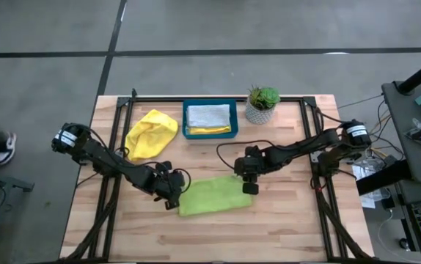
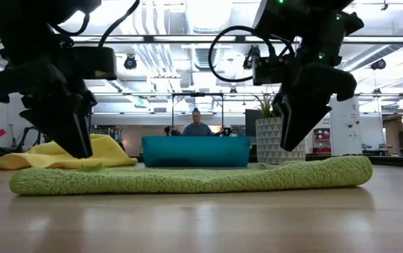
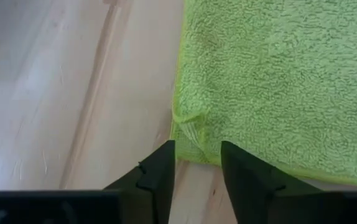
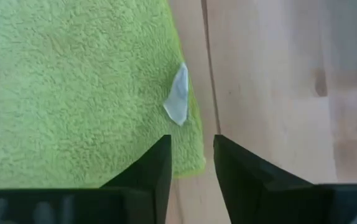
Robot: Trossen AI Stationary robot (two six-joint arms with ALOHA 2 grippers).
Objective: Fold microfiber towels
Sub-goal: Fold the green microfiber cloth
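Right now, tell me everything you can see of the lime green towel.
The lime green towel lies flat on the wooden table, toward its front middle, folded into a long strip, as its doubled edge in the low view suggests. It looks like soft, nubby microfiber with a stitched hem and a small white tag near one corner. The left gripper sits over one end and the right gripper over the other, both with fingers apart and nothing between them. Only the table visibly touches it.
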